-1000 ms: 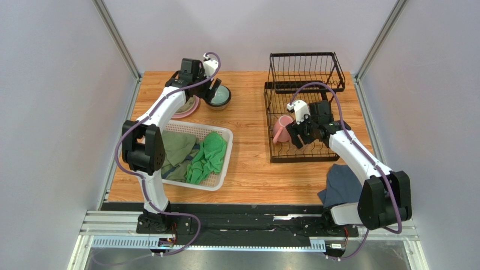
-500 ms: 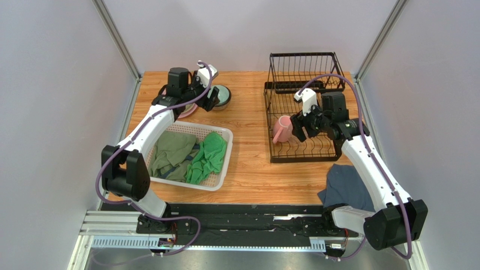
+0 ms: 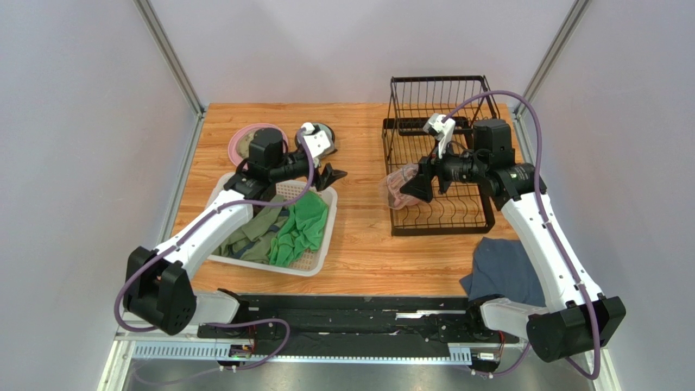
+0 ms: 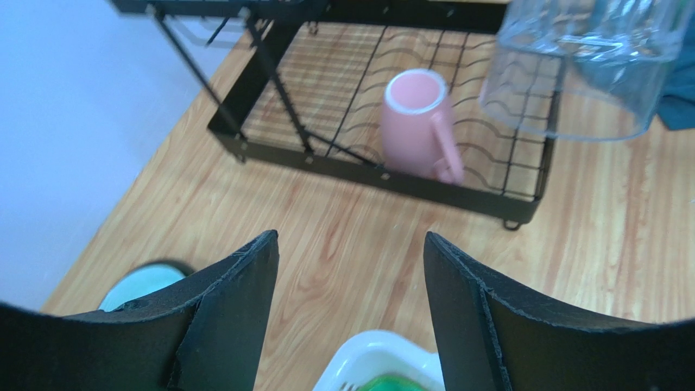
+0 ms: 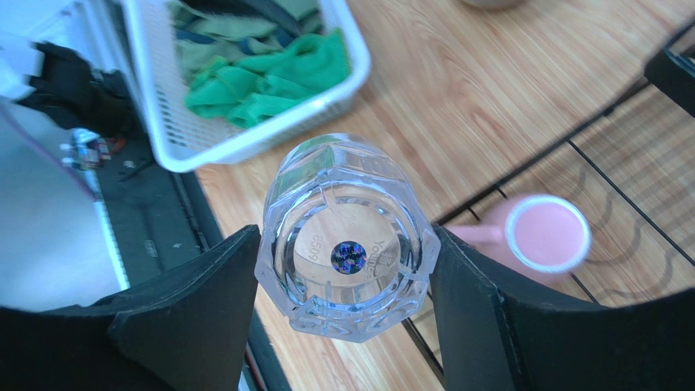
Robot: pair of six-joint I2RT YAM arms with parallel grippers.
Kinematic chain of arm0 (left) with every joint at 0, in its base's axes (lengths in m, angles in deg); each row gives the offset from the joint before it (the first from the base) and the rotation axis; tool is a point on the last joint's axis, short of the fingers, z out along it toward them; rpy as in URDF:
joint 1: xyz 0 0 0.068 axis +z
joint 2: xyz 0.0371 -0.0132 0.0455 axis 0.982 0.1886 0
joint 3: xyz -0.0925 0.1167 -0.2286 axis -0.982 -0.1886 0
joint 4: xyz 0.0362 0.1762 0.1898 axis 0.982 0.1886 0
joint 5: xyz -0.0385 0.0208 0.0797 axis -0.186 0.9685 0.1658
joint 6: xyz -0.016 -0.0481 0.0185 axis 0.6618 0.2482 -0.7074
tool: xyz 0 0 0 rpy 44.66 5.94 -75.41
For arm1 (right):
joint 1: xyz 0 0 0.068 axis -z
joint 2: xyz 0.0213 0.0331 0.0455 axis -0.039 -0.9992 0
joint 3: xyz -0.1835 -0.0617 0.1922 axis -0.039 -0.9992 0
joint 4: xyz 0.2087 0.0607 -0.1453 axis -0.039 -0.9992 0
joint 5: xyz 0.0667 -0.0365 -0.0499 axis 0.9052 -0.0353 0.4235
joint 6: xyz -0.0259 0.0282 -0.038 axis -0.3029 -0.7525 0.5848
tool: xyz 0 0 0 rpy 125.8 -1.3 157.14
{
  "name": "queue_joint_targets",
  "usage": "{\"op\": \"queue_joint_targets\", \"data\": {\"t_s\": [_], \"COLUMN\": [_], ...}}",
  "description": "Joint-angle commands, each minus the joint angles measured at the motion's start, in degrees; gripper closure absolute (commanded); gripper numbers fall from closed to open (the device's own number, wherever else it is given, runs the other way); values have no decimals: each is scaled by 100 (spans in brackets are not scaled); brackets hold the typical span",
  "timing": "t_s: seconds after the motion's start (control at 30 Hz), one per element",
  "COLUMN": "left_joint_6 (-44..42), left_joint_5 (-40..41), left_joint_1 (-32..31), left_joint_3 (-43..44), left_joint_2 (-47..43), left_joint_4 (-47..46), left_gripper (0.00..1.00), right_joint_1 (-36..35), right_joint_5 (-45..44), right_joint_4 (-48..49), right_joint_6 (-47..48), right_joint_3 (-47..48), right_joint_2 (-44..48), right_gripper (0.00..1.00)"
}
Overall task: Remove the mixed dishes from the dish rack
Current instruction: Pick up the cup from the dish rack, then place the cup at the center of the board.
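My right gripper (image 3: 413,186) is shut on the clear glass cup (image 5: 347,236) and holds it above the left edge of the black wire dish rack (image 3: 440,232). The cup also shows at the top right of the left wrist view (image 4: 587,65). The pink mug (image 4: 420,122) stands in the rack's lower tray, just under and beside the cup (image 5: 545,236). My left gripper (image 3: 330,173) is open and empty, above the table by the basket's far right corner. The teal bowl (image 3: 325,140) and the large pink plate (image 3: 243,140) with a brown-olive bowl (image 3: 261,132) on it stand at the back left.
A white plastic mesh basket (image 3: 322,244) with green cloths (image 3: 302,228) stands at the front left. A dark blue-grey cloth (image 3: 498,269) lies at the front right. The rack's upper shelf (image 3: 440,81) stands at the back.
My left arm pulled back from the bowls at the back left towards the table's middle, its gripper open. My right gripper rose and moved left over the rack's edge with the glass cup.
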Motion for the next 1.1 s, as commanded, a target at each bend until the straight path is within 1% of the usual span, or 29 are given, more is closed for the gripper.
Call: {"op": "queue_joint_targets", "data": {"t_s": [0.0,0.13,0.17,0.4,0.67,0.93,0.97,1.07], "left_joint_6": [21,356,426,944,1630,1798,2015,2140], "left_joint_5": [-171,110,180,181,-143,-197,-214,-144], "left_joint_1": [-332,-666,-684,-763,-886,-1027,-1036,-1115], "left_joint_3": [-279,-472,-534,-1052,-1202,-1238,-1220,-1185], "left_joint_2": [-470,-725,-769,-1068,-1059,-998,-972,-901], "left_joint_4": [-1132,-1388,-1476,-2363,-2847,-2980,-3014,-3050], "left_gripper": [27,27,26,26,25,24,24,29], "right_joint_1": [5,92,136,207,198,207,198,189], "right_joint_5": [1332,2079,2316,3108,3416,3461,3495,3522], "right_joint_4": [233,277,295,575,1182,1480,1525,1674], "right_joint_6": [-361,-729,-801,-1381,-1926,-2145,-2198,-2313], "right_joint_3": [485,845,898,1154,1110,1022,1005,943], "right_joint_2": [-98,-362,-423,-907,-1101,-1206,-1215,-1232], "right_gripper": [94,94,94,94,96,97,97,97]}}
